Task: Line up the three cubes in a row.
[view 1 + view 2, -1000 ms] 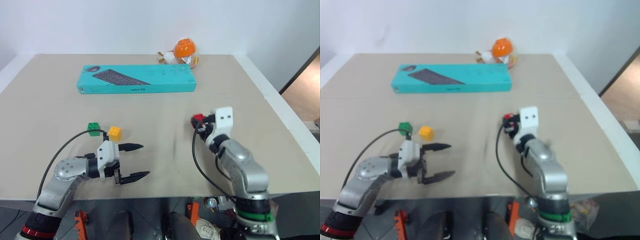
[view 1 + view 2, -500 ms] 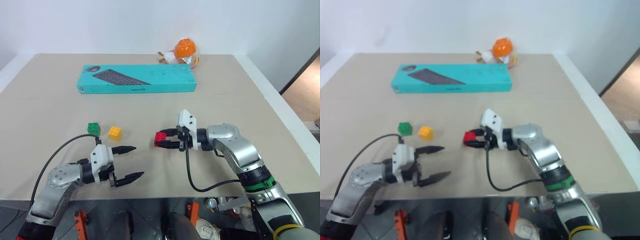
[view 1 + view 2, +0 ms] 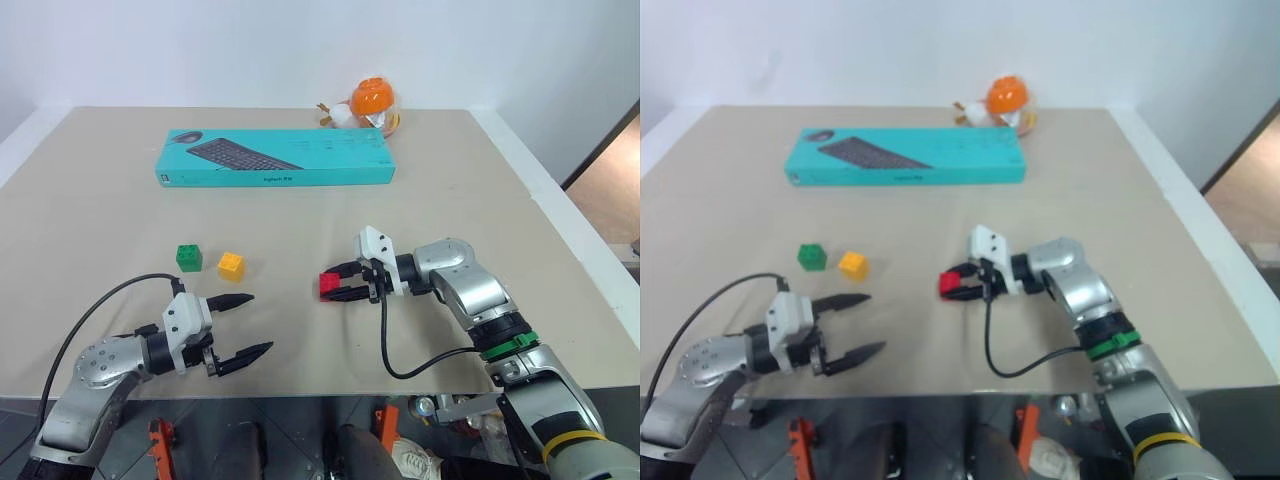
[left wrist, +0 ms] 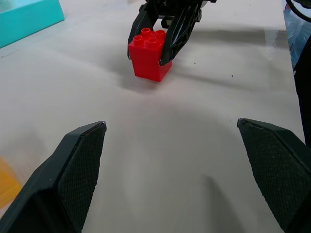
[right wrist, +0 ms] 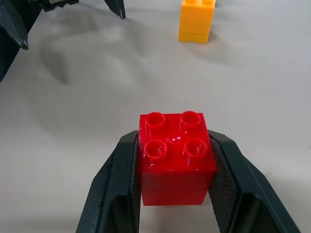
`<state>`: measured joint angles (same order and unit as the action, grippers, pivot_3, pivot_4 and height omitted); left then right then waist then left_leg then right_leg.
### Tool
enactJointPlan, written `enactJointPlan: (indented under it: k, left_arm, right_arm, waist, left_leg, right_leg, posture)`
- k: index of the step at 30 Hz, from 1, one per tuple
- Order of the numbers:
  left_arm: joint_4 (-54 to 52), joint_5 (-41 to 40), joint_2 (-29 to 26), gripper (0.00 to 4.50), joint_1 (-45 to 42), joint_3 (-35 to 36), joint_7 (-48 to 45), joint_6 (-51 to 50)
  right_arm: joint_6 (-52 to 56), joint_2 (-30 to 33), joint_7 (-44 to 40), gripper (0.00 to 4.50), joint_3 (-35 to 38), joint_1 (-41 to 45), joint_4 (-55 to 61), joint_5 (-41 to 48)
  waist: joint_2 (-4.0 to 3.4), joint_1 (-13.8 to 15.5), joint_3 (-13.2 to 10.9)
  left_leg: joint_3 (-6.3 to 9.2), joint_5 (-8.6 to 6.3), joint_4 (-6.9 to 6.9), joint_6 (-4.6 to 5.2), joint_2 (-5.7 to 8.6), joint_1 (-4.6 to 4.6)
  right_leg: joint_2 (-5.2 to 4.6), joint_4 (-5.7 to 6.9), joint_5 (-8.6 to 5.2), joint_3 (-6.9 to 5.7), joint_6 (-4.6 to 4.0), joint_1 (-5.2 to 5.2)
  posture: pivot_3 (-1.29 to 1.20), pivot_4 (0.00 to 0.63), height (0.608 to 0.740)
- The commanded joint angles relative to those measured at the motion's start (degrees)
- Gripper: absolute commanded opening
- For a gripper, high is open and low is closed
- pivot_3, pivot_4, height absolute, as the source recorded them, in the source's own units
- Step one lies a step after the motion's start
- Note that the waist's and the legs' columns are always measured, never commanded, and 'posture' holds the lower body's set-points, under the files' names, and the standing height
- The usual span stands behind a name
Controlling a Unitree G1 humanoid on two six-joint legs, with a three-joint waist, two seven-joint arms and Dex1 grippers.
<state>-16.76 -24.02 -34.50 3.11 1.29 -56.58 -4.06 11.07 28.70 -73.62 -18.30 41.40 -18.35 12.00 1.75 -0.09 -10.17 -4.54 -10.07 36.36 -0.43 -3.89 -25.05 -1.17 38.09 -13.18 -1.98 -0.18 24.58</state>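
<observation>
red cube (image 3: 329, 284) lower (right end effector (image 3: 340, 288))

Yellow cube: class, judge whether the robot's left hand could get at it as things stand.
Probably yes. The left hand is open and empty, and only bare table lies between it and the yellow cube. The green cube sits clear beside it.

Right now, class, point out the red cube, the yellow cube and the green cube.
red cube (image 5: 176, 154): right wrist view, on its studded top.
yellow cube (image 3: 231, 265): left eye view, on its top face.
green cube (image 3: 188, 257): left eye view, on its top face.
</observation>
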Motion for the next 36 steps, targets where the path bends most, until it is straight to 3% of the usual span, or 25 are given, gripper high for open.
enactJointPlan:
  k: [1, 8, 10, 16, 24, 30, 36]
  left_arm:
    - [-2.59, -0.51, -0.44, 4.5, 0.07, 1.36, 0.63, 0.54]
    - [-2.49, -0.48, -0.23, 4.5, -1.44, 0.69, 0.93, -0.24]
    - [-2.34, -0.43, -0.16, 4.5, -1.89, 0.43, 0.9, -0.33]
    - [-2.39, -0.39, 0.14, 4.5, -2.48, -0.17, 1.57, -0.72]
    - [-6.25, -1.76, 1.52, 4.5, 1.21, 4.88, 8.3, -1.99]
    - [-13.84, -3.02, 7.05, 4.5, 7.01, 14.19, 22.58, -5.63]
    - [-13.61, 0.26, 12.22, 4.5, 5.34, 19.49, 36.87, -8.95]
  right_arm:
    - [-2.12, -0.35, -0.87, 1.26, 1.5, 1.2, -0.72, -0.2]
    - [-3.83, -0.21, -1.41, 1.26, 1.53, 0.95, -2.64, -0.81]
    - [-4.26, -0.05, -1.63, 2.3, 1.67, 0.97, -3.38, -0.93]
    - [-5.5, 0.34, -1.63, 4.4, 2.44, 0.79, -3.55, -1.2]
    - [-1.13, 0.42, 1.62, 4.47, 6.69, 0.62, 5.39, 2.18]
    - [3.01, 0.78, 6.08, 4.47, 9.84, -2.56, 15.4, 4.36]
    - [7.18, 0.27, 8.84, 4.47, 9.97, -6.44, 23.37, 7.25]
  waist:
    - [0.0, 0.02, 0.0]
    - [0.0, 0.16, 0.0]
    - [0.0, 0.16, 0.0]
    - [0.0, 0.16, 0.0]
    - [0.0, 0.13, 0.0]
    - [0.01, 0.38, 0.01]
    - [0.01, 0.53, 0.01]
  left_leg:
    - [0.0, 0.0, 0.0, 0.0, 0.0, 0.0]
    - [-0.02, 0.0, 0.01, 0.0, 0.0, 0.0]
    - [-0.02, 0.0, 0.0, 0.0, 0.0, 0.0]
    - [-0.03, 0.0, 0.0, 0.0, 0.0, 0.0]
    - [-0.04, 0.0, 0.0, -0.01, -0.02, 0.0]
    - [0.02, 0.0, 0.0, -0.01, -0.16, -0.01]
    - [0.03, 0.01, 0.11, -0.01, -0.11, 0.03]
  right_leg:
    - [0.0, 0.0, 0.01, 0.0, -0.01, 0.0]
    - [-0.01, 0.0, 0.01, 0.01, 0.0, 0.0]
    - [0.0, 0.0, 0.01, 0.0, 0.0, 0.0]
    - [0.01, 0.01, 0.02, 0.02, 0.0, 0.01]
    - [0.0, 0.02, 0.02, 0.04, 0.01, 0.03]
    - [-0.11, 0.03, 0.01, 0.12, 0.01, -0.01]
    - [-0.08, 0.03, 0.08, 0.07, -0.01, -0.1]
  posture:
    - [0.0, 0.15, 0.74]
    - [0.0, 0.15, 0.74]
    - [0.0, 0.15, 0.74]
    - [0.0, 0.15, 0.74]
    - [0.0, 0.15, 0.74]
    - [0.0, 0.15, 0.74]
    - [0.0, 0.15, 0.74]
